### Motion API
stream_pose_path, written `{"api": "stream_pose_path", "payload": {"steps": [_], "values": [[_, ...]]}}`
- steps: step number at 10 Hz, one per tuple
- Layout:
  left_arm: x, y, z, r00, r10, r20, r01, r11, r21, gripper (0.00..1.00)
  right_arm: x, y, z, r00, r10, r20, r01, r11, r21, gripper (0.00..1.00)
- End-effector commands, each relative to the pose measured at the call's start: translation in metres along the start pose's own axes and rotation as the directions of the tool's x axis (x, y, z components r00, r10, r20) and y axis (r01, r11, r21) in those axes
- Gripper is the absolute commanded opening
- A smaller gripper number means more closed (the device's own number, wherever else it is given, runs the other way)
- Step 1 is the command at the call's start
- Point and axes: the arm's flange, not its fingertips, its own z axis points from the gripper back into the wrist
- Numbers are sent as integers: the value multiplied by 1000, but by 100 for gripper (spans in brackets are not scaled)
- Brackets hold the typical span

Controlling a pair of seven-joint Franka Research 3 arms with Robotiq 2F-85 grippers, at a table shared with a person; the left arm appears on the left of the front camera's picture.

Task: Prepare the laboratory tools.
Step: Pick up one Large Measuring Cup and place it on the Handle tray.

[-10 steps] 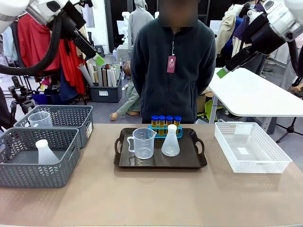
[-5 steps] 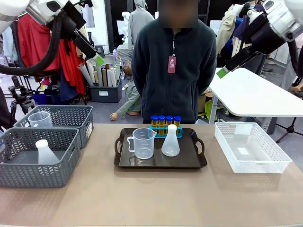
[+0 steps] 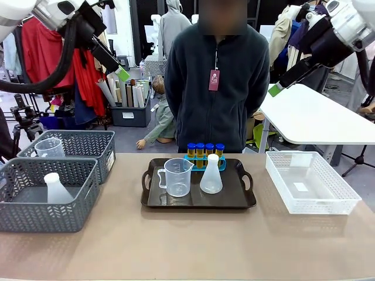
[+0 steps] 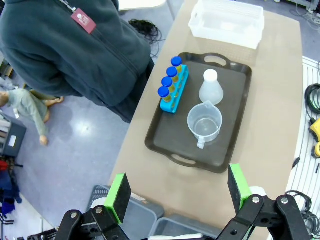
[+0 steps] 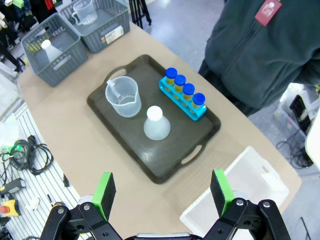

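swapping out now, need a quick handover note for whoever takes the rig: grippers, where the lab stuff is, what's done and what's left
Left gripper and right gripper: both open, empty, raised high above the table.
Black tray at table centre holds the measuring beaker, conical flask and four blue-capped tubes in the blue rack.
Two grey baskets on the robot's left hold another beaker and flask. White basket on the right is empty.
Nothing gripped yet; how much is done can't be told.
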Motion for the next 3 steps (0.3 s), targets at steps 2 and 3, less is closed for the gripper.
{"api": "stream_pose_path", "payload": {"steps": [2,3], "values": [[0,0,2,1000,1,1,-1,1000,2,100,-1,0,1,1000,0,2,0,1000,0,100],[0,0,2,1000,1,1,-1,1000,2,100,-1,0,1,1000,0,2,0,1000,0,100]]}}
